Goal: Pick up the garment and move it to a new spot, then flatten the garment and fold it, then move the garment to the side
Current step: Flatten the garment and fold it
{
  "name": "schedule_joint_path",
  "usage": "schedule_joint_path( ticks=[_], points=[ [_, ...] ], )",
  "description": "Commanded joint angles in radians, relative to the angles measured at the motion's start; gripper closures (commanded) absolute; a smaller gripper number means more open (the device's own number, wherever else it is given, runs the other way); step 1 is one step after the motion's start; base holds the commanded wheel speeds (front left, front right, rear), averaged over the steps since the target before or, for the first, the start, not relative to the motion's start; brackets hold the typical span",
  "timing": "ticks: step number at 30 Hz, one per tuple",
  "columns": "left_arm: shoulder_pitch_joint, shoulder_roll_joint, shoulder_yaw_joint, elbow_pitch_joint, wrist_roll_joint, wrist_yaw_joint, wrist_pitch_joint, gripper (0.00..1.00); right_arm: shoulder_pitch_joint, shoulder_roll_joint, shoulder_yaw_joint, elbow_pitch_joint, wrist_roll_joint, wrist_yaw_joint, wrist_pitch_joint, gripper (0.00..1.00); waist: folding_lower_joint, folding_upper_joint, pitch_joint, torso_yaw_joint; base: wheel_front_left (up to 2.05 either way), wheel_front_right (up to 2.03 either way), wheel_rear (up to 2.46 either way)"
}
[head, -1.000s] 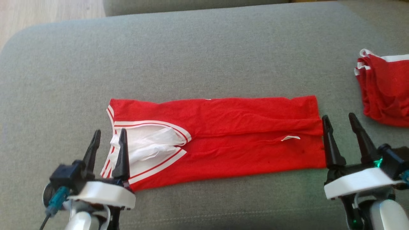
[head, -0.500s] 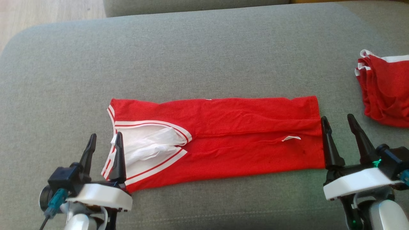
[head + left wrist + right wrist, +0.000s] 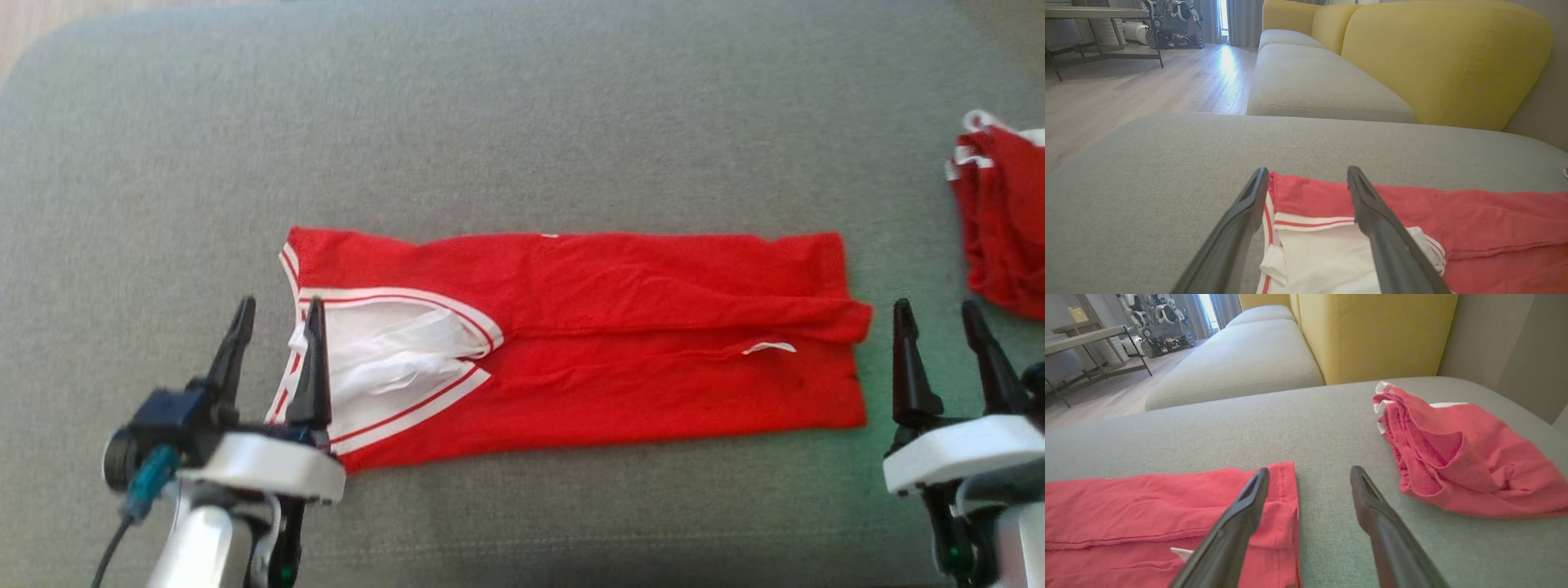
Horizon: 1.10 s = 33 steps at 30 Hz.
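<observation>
Head view, left gripper: low, fingers pointing away, spread wide, empty, over the collar end.
Right gripper: same pose, spread wide, empty, just beside the hem.
Garment: flat on grey cushion, long axis left-right, collar leftward.

Left pincer: black fingers, white wrist

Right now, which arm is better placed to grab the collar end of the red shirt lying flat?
Left, I'd say. The left gripper stands open, its fingers straddling the collar edge of the red shirt. The right gripper, also open, sits off the hem at the far end.
</observation>
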Motion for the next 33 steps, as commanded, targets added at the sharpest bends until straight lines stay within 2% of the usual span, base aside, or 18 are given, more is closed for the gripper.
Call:
schedule_joint_path(
  ticks=[1, 8, 12, 18, 19, 20, 21, 27, 33],
  points=[
    [-0.050, 0.005, 0.028, -0.032, 0.012, -0.007, -0.012, 0.00, -0.050, -0.019, 0.019, -0.014, -0.009, 0.003, 0.004, 0.00, 0.0000, 0.0000, 0.026, 0.017, 0.00, 0.00, 0.00],
    [-0.114, -0.011, 0.021, -0.029, 0.030, -0.028, -0.012, 0.00, -0.121, -0.028, 0.045, 0.095, -0.006, 0.003, 0.030, 0.00, 0.0000, 0.0000, 0.093, 0.045, 0.00, 0.00, 0.00],
    [-0.142, -0.024, 0.021, -0.026, 0.039, -0.041, -0.012, 0.00, -0.128, -0.021, 0.042, 0.152, -0.006, 0.003, 0.092, 0.00, 0.0000, 0.0000, 0.123, 0.058, 0.00, 0.00, 0.00],
    [-0.158, -0.037, 0.031, -0.020, 0.048, -0.054, -0.012, 0.00, -0.115, 0.002, 0.030, 0.170, 0.004, 0.003, 0.169, 0.00, 0.0000, 0.0000, 0.146, 0.062, 0.00, 0.00, 0.00],
    [-0.161, -0.041, 0.038, -0.017, 0.050, -0.058, -0.012, 0.00, -0.111, 0.007, 0.032, 0.164, 0.010, 0.003, 0.191, 0.42, 0.0000, 0.0000, 0.148, 0.058, 0.00, 0.00, 0.00],
    [-0.161, -0.043, 0.042, -0.015, 0.051, -0.060, -0.012, 0.00, -0.110, 0.009, 0.034, 0.160, 0.014, 0.003, 0.198, 0.69, 0.0000, 0.0000, 0.148, 0.057, 0.00, 0.00, 0.00],
    [-0.161, -0.044, 0.046, -0.013, 0.052, -0.062, -0.012, 0.00, -0.107, 0.011, 0.036, 0.157, 0.017, 0.003, 0.210, 1.00, 0.0000, 0.0000, 0.148, 0.055, 0.00, 0.00, 0.00],
    [-0.159, -0.048, 0.063, -0.006, 0.063, -0.071, -0.012, 0.00, -0.083, 0.021, 0.037, 0.117, 0.016, 0.003, 0.237, 1.00, 0.0000, 0.0000, 0.131, 0.046, 0.00, 0.00, 0.00],
    [-0.144, -0.054, 0.079, -0.005, 0.073, -0.074, -0.012, 0.00, -0.064, 0.026, -0.023, 0.080, 0.007, 0.003, 0.205, 1.00, 0.0000, 0.0000, 0.105, 0.025, 0.00, 0.00, 0.00]
  ],
)
